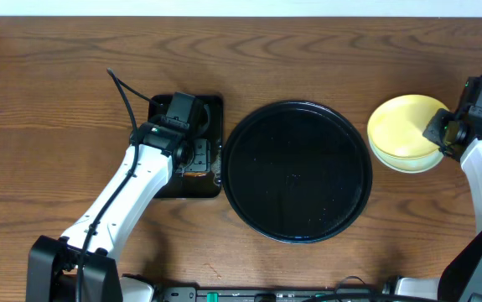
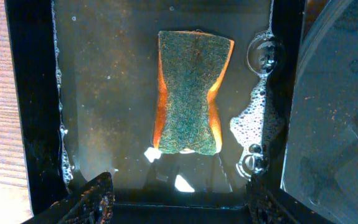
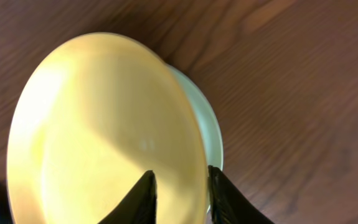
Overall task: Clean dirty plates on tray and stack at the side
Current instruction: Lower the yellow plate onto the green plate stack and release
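The pale yellow plate (image 1: 404, 126) is in the air just above a pale blue-green plate (image 1: 410, 164) on the table, right of the round black tray (image 1: 298, 172). No sauce shows on the yellow plate (image 3: 98, 130). My right gripper (image 3: 180, 186) is opening at its near rim, one finger on top and one outside; it also shows in the overhead view (image 1: 438, 131). Only a rim of the blue-green plate (image 3: 211, 124) shows, and a third plate is hidden or out of view. My left gripper (image 2: 179, 199) is open and empty over the small rectangular tray.
The small rectangular black tray (image 1: 211, 186) left of the round tray holds soapy water and a green-and-orange sponge (image 2: 188, 93) lying flat. The round tray's wet rim (image 2: 334, 124) lies close on its right. Bare wooden table (image 1: 56, 101) surrounds everything.
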You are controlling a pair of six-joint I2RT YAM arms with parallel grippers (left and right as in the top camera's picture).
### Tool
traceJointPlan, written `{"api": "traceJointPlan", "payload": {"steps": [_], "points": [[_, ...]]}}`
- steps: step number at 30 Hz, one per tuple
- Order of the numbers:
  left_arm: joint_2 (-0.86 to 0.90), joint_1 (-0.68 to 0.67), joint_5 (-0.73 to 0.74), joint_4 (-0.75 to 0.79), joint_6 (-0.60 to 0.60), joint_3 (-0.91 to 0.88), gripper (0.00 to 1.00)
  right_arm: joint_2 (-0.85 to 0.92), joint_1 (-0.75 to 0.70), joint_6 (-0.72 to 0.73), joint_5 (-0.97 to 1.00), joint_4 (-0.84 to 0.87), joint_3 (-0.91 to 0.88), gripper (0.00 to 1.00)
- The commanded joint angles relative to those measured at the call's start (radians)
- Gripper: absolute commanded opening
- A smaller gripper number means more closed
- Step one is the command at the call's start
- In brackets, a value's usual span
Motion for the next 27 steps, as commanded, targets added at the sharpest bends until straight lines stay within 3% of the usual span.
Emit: {"api": "traceJointPlan", "payload": {"steps": [1,9,12,15,19,21,22,27], "points": [[0.000,0.005,0.006,-0.003,-0.005,0.008,0.69,0.003,-0.003,0.011,-0.093,-0.020,-0.002,0.29],[0.000,0.005,0.006,-0.003,-0.005,0.008,0.69,0.003,-0.003,0.009,-0.119,-0.041,-0.002,0.36],[0.000,0.005,0.006,-0.003,-0.005,0.008,0.70,0.003,-0.002,-0.079,-0.274,-0.051,-0.002,0.37],[0.000,0.005,0.006,-0.003,0.011,0.008,0.78,0.003,0.020,-0.132,-0.385,-0.070,-0.002,0.43],[0.000,0.005,0.006,0.000,0.069,0.025,0.80,0.002,0.088,-0.217,-0.415,-0.092,-0.001,0.67],[0.000,0.005,0.006,-0.024,0.082,0.056,0.82,0.002,0.131,-0.230,-0.388,-0.106,0.004,0.95],[0.000,0.005,0.006,-0.038,0.082,0.072,0.82,0.002,0.154,-0.230,-0.368,-0.119,0.010,0.99],[-0.003,0.007,0.006,-0.145,0.077,0.140,0.83,-0.018,0.241,-0.230,-0.343,-0.208,0.048,0.99]]}}
